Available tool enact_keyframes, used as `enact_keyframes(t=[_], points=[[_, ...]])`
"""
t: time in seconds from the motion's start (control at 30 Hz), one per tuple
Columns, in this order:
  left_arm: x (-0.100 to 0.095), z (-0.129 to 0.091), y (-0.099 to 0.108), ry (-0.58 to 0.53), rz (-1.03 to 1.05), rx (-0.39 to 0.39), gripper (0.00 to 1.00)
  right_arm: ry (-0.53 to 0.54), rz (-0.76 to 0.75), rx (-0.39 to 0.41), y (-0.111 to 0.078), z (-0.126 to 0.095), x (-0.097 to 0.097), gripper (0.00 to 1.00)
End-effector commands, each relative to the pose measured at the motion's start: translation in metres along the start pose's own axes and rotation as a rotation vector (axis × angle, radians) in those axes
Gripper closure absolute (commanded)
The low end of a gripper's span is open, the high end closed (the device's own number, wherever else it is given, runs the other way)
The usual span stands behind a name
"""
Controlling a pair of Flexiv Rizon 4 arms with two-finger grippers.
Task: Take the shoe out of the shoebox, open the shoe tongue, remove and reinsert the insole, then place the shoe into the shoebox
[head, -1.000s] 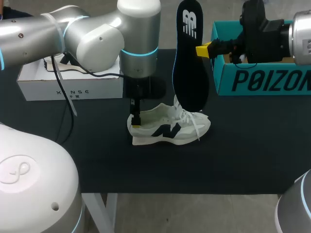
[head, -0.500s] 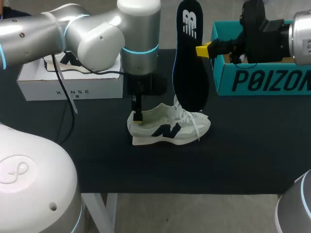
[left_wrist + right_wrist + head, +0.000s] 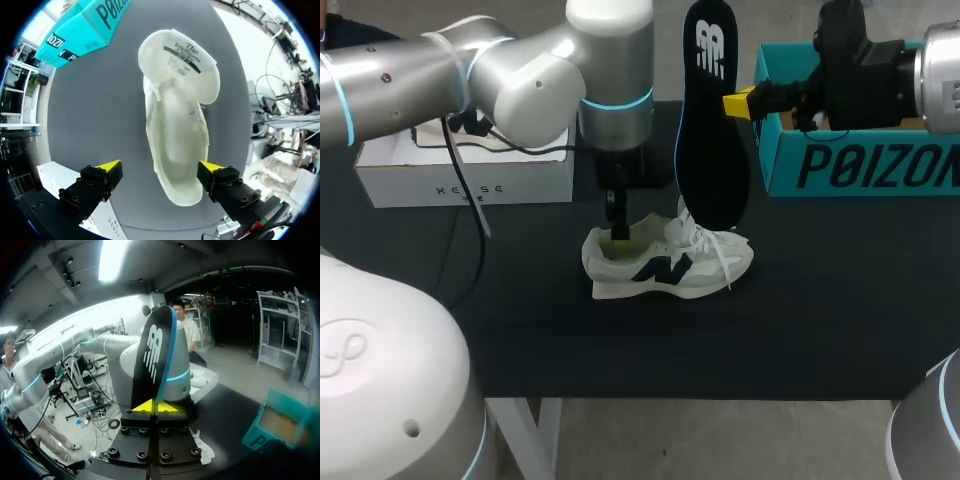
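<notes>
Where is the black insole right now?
In the head view the black insole stands upright, pinched by the right end effector, with its lower end just above the white sneaker and the teal shoebox to its right.

- Left gripper (image 3: 160, 168) hangs over the shoe (image 3: 665, 262) heel, fingers spread wide.
- Upright insole (image 3: 712, 120) blocks access behind the shoe's toe.
- Bare table (image 3: 620, 350) stretches in front of the shoe.
</notes>
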State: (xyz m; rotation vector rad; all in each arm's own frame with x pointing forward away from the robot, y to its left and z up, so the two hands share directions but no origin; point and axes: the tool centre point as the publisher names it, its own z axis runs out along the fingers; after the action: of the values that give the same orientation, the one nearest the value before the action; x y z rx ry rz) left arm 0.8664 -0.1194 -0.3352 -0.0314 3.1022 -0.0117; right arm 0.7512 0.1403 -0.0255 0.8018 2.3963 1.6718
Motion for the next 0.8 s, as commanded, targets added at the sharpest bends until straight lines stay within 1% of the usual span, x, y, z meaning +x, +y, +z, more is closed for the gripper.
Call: enact_keyframes(t=[0.03,0.33,0.47,0.7,0.8], points=[[-0.006,0.008,-0.005,0.004,0.000,0.009,0.00,-0.001,0.001,0.001,0.000,0.003,-0.001,1.00],[-0.015,0.013,-0.022,-0.002,0.003,0.020,0.00,-0.001,0.001,0.001,0.000,0.003,-0.001,1.00],[-0.019,0.017,-0.028,0.001,-0.003,0.037,0.00,-0.001,0.001,0.001,0.000,0.003,-0.001,1.00],[-0.024,0.024,-0.037,0.007,0.004,0.047,0.00,-0.001,0.001,0.001,0.000,0.003,-0.001,1.00],[-0.024,0.022,-0.041,0.008,0.010,0.050,0.00,-0.001,0.001,0.001,0.000,0.003,-0.001,1.00]])
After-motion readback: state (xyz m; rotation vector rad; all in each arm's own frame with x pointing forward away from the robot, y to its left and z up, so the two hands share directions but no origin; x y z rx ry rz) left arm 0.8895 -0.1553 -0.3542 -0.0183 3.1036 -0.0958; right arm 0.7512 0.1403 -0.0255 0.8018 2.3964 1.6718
